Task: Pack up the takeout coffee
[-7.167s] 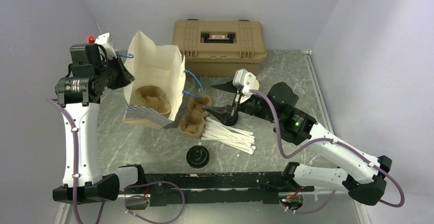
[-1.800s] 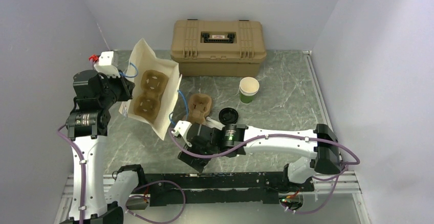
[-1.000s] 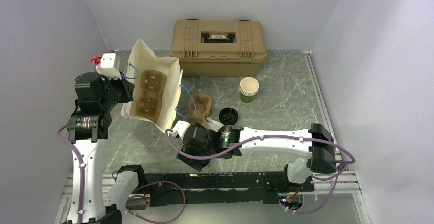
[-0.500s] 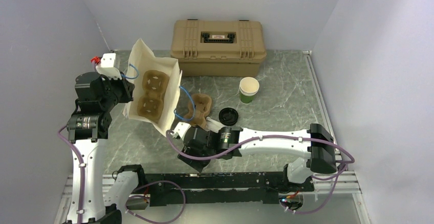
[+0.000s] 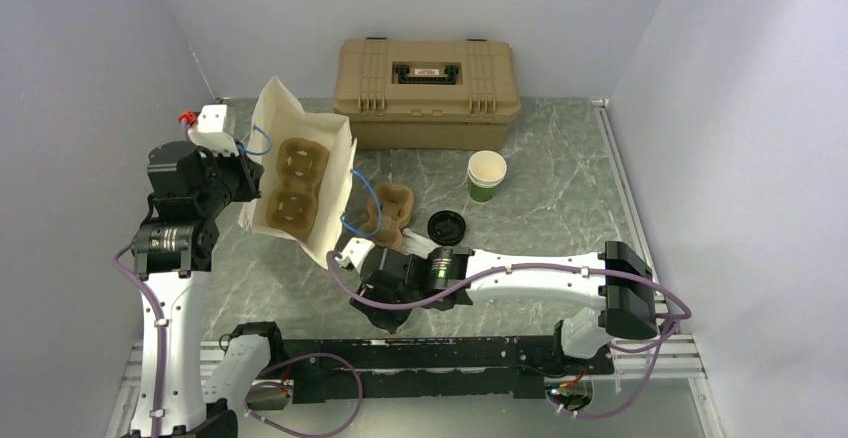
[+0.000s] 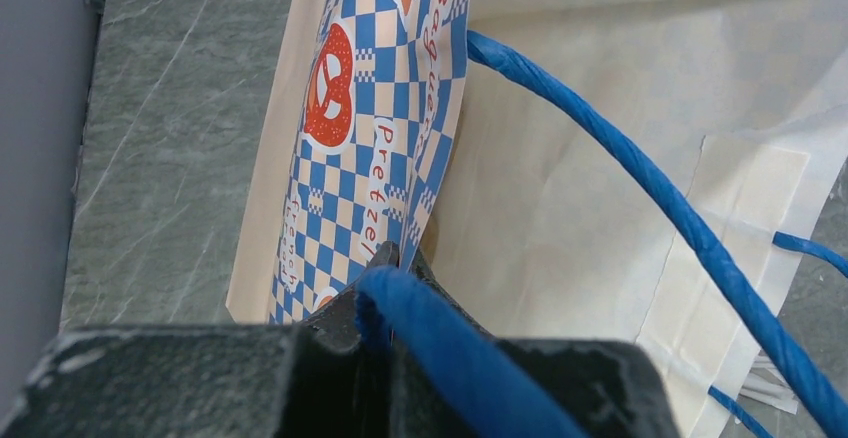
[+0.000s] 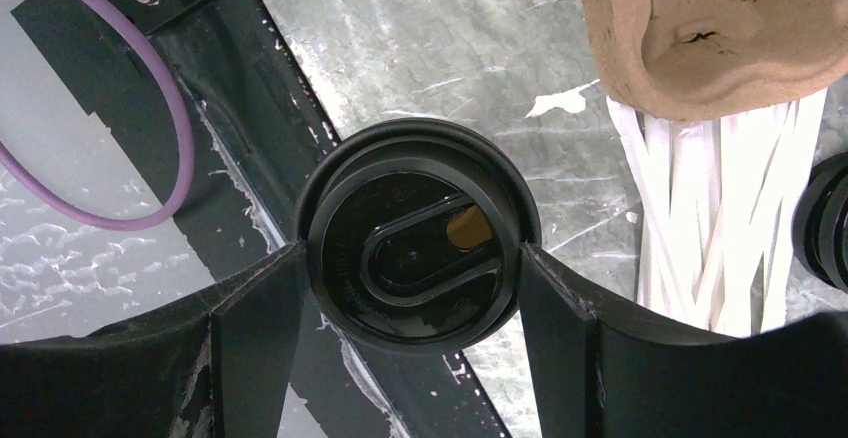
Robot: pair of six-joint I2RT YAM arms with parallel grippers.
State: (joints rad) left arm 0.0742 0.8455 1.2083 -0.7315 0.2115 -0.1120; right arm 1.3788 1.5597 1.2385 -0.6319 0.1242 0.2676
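Standing upright, long axis vertical, the takeout coffee (image 7: 415, 253) points its glossy round black lid at the wrist camera, near the table's (image 5: 560, 208) 6 o'clock edge; overhead, the right gripper (image 7: 412, 278) hides it. Those jaws flank the lid; clamped or not, I cannot tell. The left gripper (image 6: 395, 268) clenches the paper bag's (image 5: 272, 108) rim.

- Takeout coffee (image 7: 418, 248) stands at the near edge, close to the black rail (image 7: 240, 118). Right gripper (image 7: 412, 283) straddles its lid, with no visible slack on either side.
- Just far-right of it: white sticks (image 7: 700, 188), pulp carrier (image 7: 700, 28), loose black lid (image 5: 446, 226). Crowded.
- Paper bag (image 5: 272, 108) hangs tilted from the left gripper (image 5: 245, 173), mouth open. A pulp tray (image 5: 290, 183) covers its floor.
- Tan toolbox (image 5: 428, 78) walls the far edge; green cup (image 5: 486, 175) stands near it.
- Table (image 5: 560, 183) right of the green cup lies bare.
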